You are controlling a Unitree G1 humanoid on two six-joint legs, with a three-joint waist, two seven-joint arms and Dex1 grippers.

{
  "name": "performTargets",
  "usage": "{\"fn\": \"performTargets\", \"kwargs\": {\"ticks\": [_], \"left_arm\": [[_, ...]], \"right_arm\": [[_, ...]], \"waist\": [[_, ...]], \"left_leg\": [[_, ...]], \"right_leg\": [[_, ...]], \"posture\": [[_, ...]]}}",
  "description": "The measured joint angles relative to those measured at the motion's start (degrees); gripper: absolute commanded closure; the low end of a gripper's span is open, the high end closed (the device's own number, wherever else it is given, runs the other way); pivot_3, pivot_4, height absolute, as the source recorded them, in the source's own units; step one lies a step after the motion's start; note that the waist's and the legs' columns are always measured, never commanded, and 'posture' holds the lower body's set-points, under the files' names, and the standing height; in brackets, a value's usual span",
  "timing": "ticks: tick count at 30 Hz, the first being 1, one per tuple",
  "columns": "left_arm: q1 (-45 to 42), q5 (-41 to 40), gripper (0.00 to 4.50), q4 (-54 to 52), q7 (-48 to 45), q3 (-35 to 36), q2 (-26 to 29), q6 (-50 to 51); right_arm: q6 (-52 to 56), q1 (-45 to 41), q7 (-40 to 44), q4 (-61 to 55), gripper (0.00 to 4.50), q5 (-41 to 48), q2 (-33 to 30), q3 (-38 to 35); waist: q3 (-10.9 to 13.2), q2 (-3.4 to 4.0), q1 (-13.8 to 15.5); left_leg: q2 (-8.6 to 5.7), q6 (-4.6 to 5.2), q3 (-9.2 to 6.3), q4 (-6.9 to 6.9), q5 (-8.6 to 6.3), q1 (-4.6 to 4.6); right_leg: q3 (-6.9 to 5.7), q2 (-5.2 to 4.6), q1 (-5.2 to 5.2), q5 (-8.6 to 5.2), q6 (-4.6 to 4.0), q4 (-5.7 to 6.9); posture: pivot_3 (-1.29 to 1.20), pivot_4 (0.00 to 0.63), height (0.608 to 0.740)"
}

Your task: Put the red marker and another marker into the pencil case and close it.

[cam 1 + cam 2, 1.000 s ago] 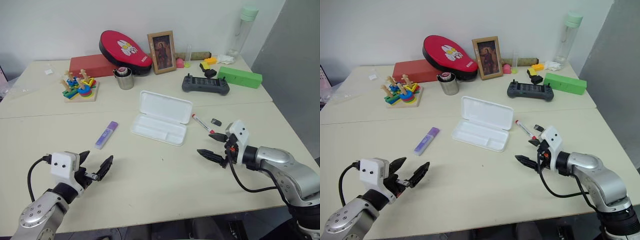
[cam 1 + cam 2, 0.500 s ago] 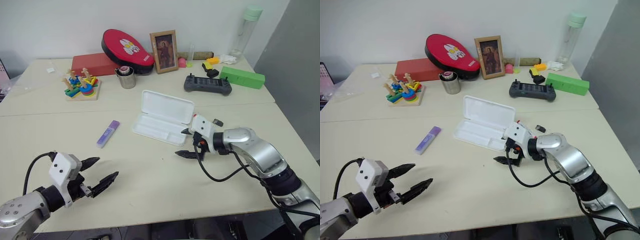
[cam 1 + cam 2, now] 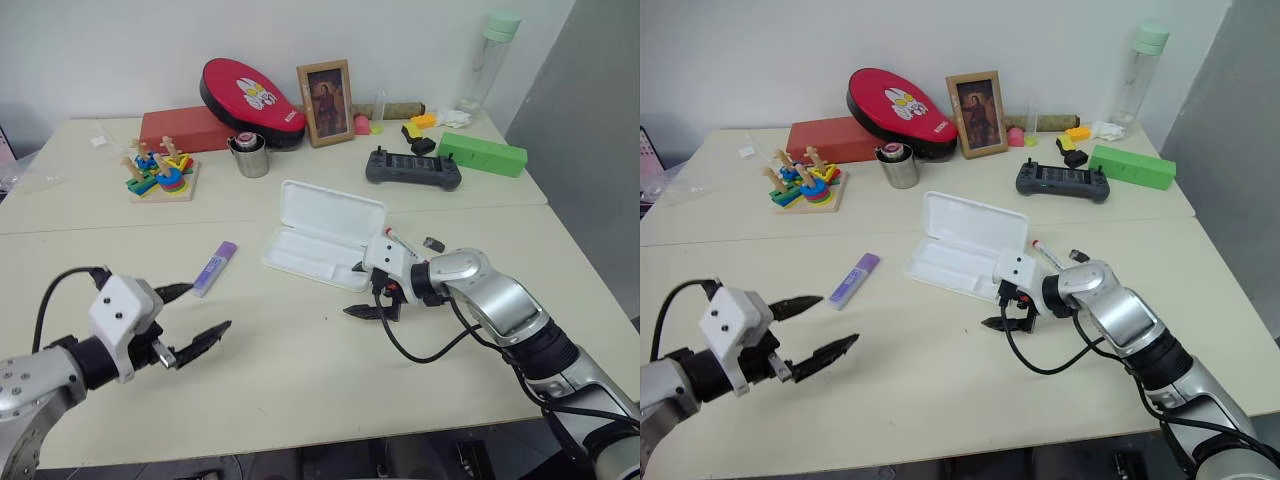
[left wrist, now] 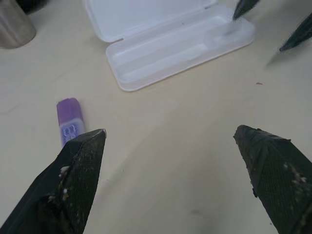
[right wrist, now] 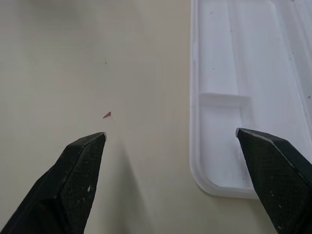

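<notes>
A: We see the case (image 3: 322, 235) lying open mid-table, lid up on the far side, tray toward us. Both its moulded troughs look bare.

B: Agreed. Our right gripper (image 3: 359, 290) sits at the tray's near right corner, 2 fingers spread wide with nothing between them. In the right wrist view one finger is over the tray's end and the other over bare table (image 5: 97, 58), beside a tiny red fleck (image 5: 107, 115).

A: And the red marker (image 3: 1046, 255)? We find it just right of the case, flat on the table, partly hidden behind the right wrist. It is not in the case.

B: The purple marker (image 3: 214, 268) lies well left of the case, also flat on the table, untouched. Our left gripper (image 3: 192, 318) hangs near of it, above the table, fingers wide apart and holding nothing. In the left wrist view the purple marker shows just beyond one fingertip (image 4: 92, 141).

A: Along the far edge we see a stacking toy (image 3: 160, 174), a metal cup (image 3: 250, 156), a red box (image 3: 185, 129), a photo frame (image 3: 325, 102), a black controller (image 3: 413, 168) and a green box (image 3: 480, 154).

B: A small black bit (image 3: 433, 244) lies right of the red marker; we cannot tell what it is.
</notes>
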Motion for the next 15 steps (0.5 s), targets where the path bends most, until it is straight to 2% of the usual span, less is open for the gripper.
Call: {"fn": "performTargets", "kwargs": {"ticks": [8,9,15], "left_arm": [[-0.6,-0.6,0.0,0.0,-0.9,0.0,0.1,1.5],[-0.6,-0.5,0.0,0.0,-0.9,0.0,0.1,1.7],[-1.2,-0.5,0.0,-0.2,-0.7,0.0,0.1,1.7]], "right_arm": [[1.3,-0.1,0.1,1.0,0.02,-2.5,2.4,1.2],[1.8,-0.7,0.0,2.2,0.38,-3.3,3.2,2.0],[4.0,-4.7,-0.3,6.8,1.76,-6.4,5.1,3.9]], "waist": [[0.0,0.0,-0.2],[0.0,0.0,-0.2],[0.0,-0.01,0.1]], "left_leg": [[0.01,0.0,0.0,-0.06,0.0,0.0],[0.01,0.0,0.02,-0.06,0.0,0.01],[0.0,0.0,0.01,-0.04,0.0,-0.01]], "right_leg": [[0.02,0.02,-0.09,0.03,-0.06,0.03],[0.04,0.02,-0.09,0.03,-0.06,0.04],[0.01,0.01,-0.1,0.12,-0.19,0.05]], "posture": [[0.0,0.15,0.74],[0.0,0.15,0.74],[0.0,0.15,0.74]]}}
